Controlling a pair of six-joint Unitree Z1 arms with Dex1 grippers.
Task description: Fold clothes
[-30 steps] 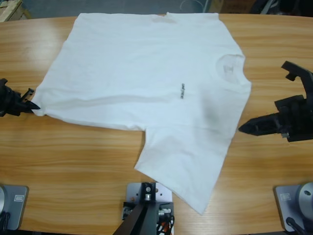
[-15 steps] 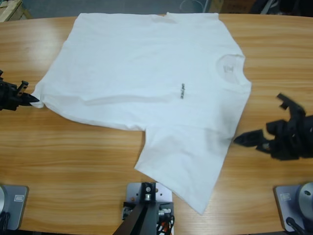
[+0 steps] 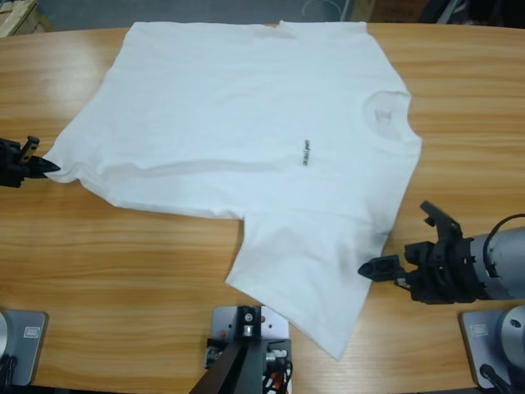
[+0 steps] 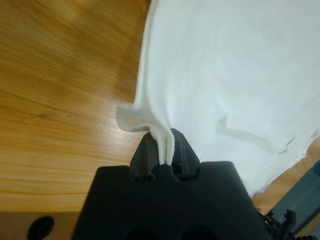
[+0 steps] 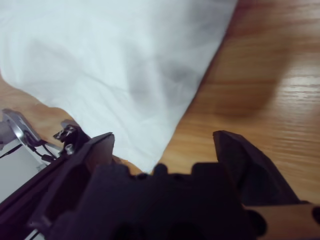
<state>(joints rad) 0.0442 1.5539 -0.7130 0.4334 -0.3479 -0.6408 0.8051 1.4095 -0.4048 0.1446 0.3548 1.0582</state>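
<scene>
White T-shirt (image 3: 246,139): one. Left hand (image 4: 161,150) pinching hem; right hand (image 5: 165,145) spread.

One camera stands fixed overhead and looks down on the long wooden tabletop (image 3: 148,271), far enough back to take in the whole white T-shirt (image 3: 246,139) and both arms coming in from the side edges. The left wrist camera rides just behind the left tool (image 4: 161,150) and looks along it, very close, at the shirt's hem corner and bare wood; that same corner sits at the picture's left edge in the high view, at the left tool (image 3: 51,167). The right wrist camera looks along the right tool (image 5: 165,145) from close above the wood at the shirt's near sleeve edge, the stretch beside the right tool (image 3: 367,268) overhead.
</scene>
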